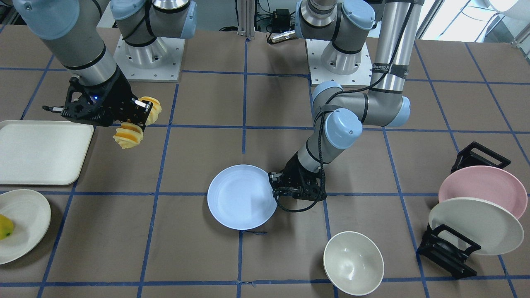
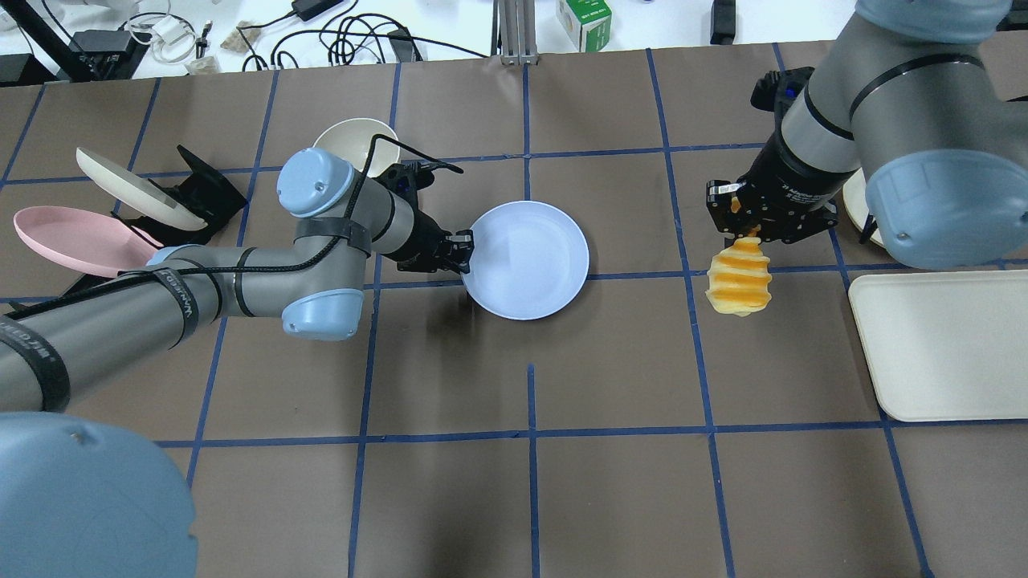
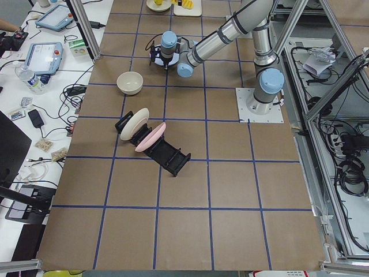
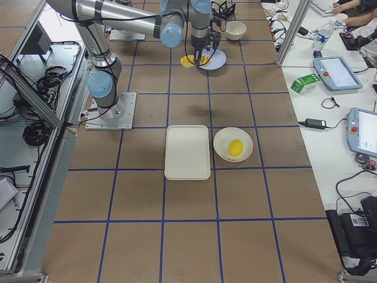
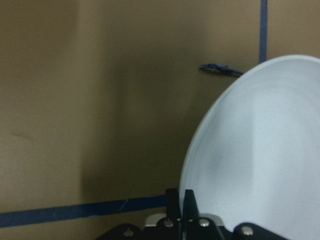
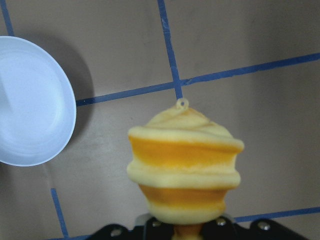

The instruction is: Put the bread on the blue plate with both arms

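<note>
Tabletop (image 2: 530, 482): brown, blue-taped grid.
Blue plate (image 2: 526, 261): near centre, its rim nipped by the closed left pincer (image 2: 464, 245).
Bread (image 2: 739, 281): held above the tabletop (well apart from the plate).
Right pincer (image 2: 747, 229): clamped around the bread.

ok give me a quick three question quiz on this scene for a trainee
1. True or false: the bread already lies on the blue plate.
2. What is the left gripper clamped on? A) nothing B) the blue plate's rim C) the bread
3. Fill in: the yellow fruit sits on a ____ plate beside the tray.
Key: 1 false, the right gripper holds it apart from the plate; 2 B; 3 cream-white.
</note>
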Controlling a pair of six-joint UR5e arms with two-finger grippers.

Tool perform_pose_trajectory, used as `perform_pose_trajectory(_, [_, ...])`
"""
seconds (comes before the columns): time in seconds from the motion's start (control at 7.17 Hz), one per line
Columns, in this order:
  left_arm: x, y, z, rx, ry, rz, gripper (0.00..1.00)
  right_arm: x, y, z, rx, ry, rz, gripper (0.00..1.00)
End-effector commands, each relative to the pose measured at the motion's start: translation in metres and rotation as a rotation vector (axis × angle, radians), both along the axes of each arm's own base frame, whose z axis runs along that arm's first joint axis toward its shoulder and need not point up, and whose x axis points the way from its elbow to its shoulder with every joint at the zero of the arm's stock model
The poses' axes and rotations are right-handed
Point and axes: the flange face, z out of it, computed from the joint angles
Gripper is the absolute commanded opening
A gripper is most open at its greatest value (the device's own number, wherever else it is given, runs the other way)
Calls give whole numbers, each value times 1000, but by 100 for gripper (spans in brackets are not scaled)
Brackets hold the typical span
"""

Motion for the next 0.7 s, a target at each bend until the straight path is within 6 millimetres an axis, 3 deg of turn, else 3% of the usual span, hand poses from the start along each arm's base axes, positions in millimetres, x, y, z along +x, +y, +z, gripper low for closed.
perform_pose_trajectory(0.0, [-15,2,11,-30,-57,-6,99,44,-14,-22,-31,-3,49,0])
perform_pose_trajectory(0.28, [-13,1,39,2,-93,-18,100,86,-25,-57,-28,-8,31,0])
perform_pose_trajectory(0.42, [-6,-8,77,41,-178,-61,100,109,-30,-78,-25,-9,51,0])
perform_pose_trajectory(0.56, [0,-14,118,74,-249,-98,100,132,-41,-84,-55,-15,78,0])
